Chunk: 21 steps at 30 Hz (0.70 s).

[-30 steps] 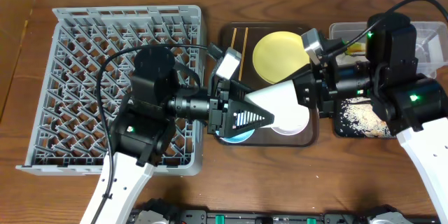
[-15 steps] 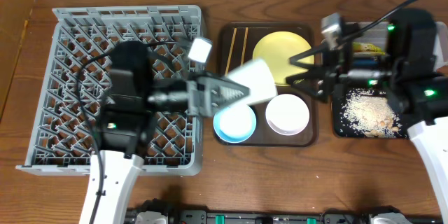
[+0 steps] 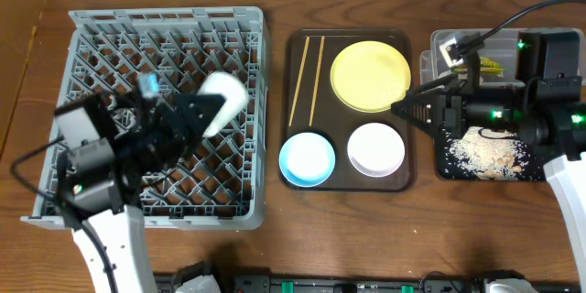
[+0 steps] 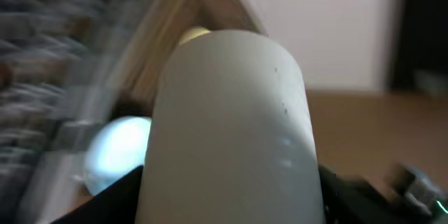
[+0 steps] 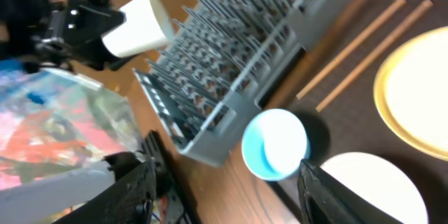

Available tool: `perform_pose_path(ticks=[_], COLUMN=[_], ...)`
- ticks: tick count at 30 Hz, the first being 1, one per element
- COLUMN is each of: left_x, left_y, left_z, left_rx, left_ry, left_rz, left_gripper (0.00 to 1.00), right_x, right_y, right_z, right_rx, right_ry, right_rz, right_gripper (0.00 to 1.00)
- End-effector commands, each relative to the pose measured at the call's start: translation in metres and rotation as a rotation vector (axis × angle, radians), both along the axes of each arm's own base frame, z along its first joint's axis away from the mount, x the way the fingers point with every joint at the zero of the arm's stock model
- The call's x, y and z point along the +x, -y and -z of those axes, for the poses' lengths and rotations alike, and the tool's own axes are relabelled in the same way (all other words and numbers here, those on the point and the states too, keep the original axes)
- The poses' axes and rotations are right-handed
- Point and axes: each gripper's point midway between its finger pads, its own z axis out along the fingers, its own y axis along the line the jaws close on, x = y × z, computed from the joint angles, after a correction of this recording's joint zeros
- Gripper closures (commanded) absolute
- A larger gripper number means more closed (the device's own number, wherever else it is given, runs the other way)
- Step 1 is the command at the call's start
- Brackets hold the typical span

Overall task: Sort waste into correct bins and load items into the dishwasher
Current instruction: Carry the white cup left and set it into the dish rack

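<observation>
My left gripper [image 3: 203, 110] is shut on the small white cup [image 3: 225, 98], holding it tilted above the grey dishwasher rack [image 3: 92, 37]. The cup [image 4: 231, 112] fills the left wrist view between the dark fingers. My right gripper [image 3: 403, 108] stands open and empty above the right edge of the brown tray [image 3: 409, 179], beside the yellow plate [image 3: 369, 75]. In the right wrist view the light-blue bowl [image 5: 274, 143] lies between the spread fingers [image 5: 133, 189]. The white bowl [image 3: 375, 148], blue bowl [image 3: 307, 158] and two chopsticks [image 3: 300, 78] lie on the tray.
A clear tub [image 3: 449, 38] holding a yellow wrapper [image 3: 490, 66] sits at the back right. In front of it, a black tray [image 3: 446, 167] carries rice scraps [image 3: 481, 151]. My right arm hangs over both.
The right gripper opened, released the cup and drew back to the right. The left gripper carried the cup leftward from above the tray to above the rack.
</observation>
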Motion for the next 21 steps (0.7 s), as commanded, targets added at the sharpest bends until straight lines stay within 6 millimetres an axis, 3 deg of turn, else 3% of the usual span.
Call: perform_pose_path(ticks=[1,7,10,16,21], left_x=[-0.014,-0.067,-0.087,-0.097,-0.09], left_y=[-0.06,-0.126,-0.148,-0.172,-0.181], left_z=[0.027,0.047,0.049,0.052,0.073], left_rx=[0.334,0.676,0.796,0.873,0.846], left_ry=[-0.12,-0.395,-0.487,-0.589,-0.691], left_rz=[-0.241,-0.492,-0.566,-0.684,-0.687], left_gripper=[0.48,0.48,0.43,0.43,0.39], right_x=[0.002,0.004,0.002,-0.001,-0.004], right_y=[0.0,-0.001,-0.004,-0.006,-0.004], right_z=[0.004,0.008,0.009,0.01,0.016], right_rx=[-0.048,-0.086,-0.09,-0.092,-0.113], right_ry=[0.025,0.041,0.041,0.032,0.012], right_rz=[0.005,0.012,0.001,-0.006,-0.003], right_gripper=[0.37,0.35,0.35,0.34,0.34])
